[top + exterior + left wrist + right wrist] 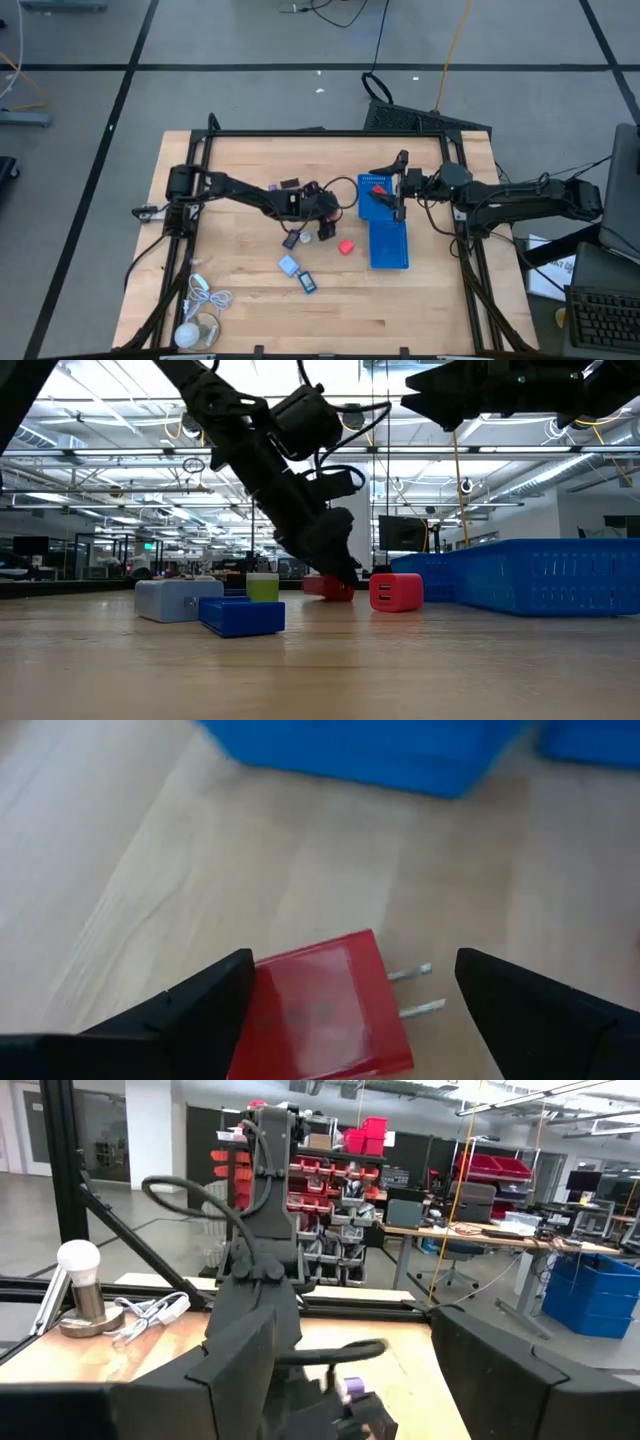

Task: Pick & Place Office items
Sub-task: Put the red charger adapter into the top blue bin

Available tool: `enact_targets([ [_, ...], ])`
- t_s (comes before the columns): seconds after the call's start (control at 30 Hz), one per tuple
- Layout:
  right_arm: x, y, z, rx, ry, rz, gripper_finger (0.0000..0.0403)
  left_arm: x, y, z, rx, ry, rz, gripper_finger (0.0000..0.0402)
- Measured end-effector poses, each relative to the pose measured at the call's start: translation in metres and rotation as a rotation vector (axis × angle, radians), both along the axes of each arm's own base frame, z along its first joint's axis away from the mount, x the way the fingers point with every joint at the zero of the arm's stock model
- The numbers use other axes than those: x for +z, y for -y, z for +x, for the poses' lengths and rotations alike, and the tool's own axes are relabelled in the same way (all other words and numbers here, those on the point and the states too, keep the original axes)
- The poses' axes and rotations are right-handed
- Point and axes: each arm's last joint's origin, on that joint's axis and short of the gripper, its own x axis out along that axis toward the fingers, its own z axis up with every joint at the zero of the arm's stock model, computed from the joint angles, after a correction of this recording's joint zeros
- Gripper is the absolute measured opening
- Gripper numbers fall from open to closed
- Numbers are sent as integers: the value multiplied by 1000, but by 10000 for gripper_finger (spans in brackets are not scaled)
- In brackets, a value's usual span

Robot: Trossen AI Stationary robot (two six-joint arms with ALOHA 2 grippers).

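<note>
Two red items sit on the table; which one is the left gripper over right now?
The red plug with two metal prongs, lying between the open left gripper fingers. The other red block sits apart, nearer the blue tray.

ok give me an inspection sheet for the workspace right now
surface: pale wooden table top, bare wood over most of it.
job's things: red plug block with two metal prongs on the wood between the left gripper's fingers; red cube-shaped charger beside the blue mesh tray; pale grey-blue box; flat blue block.
clutter: coiled white cable with a round white bulb at the table's near left corner.
grippers: left gripper open, low over the red plug; right gripper open, above the tray's far end.
cables: black cables looping off both arms; orange cable on the floor.
surroundings: grey floor with black tape lines; shelving and desks behind.
</note>
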Motion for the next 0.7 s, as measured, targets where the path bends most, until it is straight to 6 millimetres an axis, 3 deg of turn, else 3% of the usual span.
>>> enact_targets([
  [0.33,0,0,0,0,1,-3,254,-3,-25,-14,497,5,-225,351],
  [0.43,0,0,0,0,1,-3,254,-3,-30,-13,503,13,-265,351],
  [0.6,0,0,0,0,1,-3,254,-3,-25,-11,369,-3,-261,351],
  [0.7,0,0,0,0,0,-3,254,-3,-22,-12,394,-5,-338,351],
])
